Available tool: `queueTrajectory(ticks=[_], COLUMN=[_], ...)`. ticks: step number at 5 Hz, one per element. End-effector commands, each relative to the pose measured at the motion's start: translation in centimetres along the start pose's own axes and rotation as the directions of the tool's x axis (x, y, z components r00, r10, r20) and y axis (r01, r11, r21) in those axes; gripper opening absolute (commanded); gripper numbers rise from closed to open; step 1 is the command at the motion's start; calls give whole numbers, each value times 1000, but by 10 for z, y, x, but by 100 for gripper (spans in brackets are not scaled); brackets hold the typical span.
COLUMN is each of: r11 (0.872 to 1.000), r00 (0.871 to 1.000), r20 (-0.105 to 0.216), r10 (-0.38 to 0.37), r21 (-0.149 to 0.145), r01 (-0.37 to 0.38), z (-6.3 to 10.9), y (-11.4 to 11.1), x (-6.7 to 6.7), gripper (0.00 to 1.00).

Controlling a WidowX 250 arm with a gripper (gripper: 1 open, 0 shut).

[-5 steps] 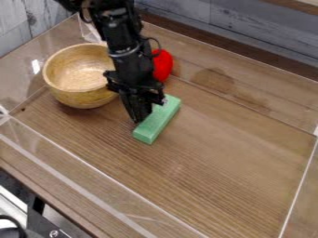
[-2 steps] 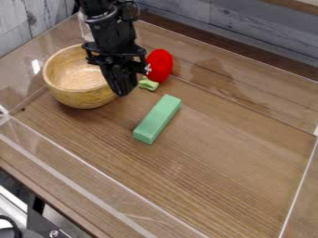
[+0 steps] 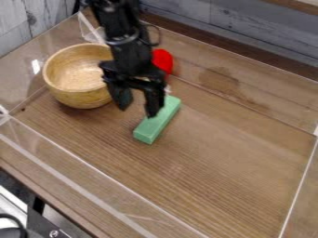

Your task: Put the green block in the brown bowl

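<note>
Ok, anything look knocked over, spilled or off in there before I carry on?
Nothing stands out: the brown bowl sits upright and looks intact, and the green block lies flat on the table, partly behind the blurred arm. I see no spill.

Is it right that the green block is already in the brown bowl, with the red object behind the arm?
No, the green block lies on the table, outside the brown bowl, as the camera view shows.
</note>
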State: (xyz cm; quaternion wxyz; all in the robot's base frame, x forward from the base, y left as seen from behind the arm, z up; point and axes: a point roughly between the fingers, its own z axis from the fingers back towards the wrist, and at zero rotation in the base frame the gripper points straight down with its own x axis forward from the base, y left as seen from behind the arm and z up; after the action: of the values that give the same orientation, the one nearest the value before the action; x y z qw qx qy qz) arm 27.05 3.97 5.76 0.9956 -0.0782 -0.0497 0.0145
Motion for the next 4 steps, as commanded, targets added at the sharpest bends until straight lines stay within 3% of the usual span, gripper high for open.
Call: queueTrajectory(ticks=[1,2,3,4], r11=[1000,1000,997,992], r00=[1000,1000,997,991], r20=[15,1,-26,-40], r10=[-16,-14,-71,-127], r21=[18,23,21,17], r01=[15,14,72,128], z=[2,0,-17,-28], y=[-4,-2,-2,-1], x=[10,14,7,1], gripper=[100,100,100,0])
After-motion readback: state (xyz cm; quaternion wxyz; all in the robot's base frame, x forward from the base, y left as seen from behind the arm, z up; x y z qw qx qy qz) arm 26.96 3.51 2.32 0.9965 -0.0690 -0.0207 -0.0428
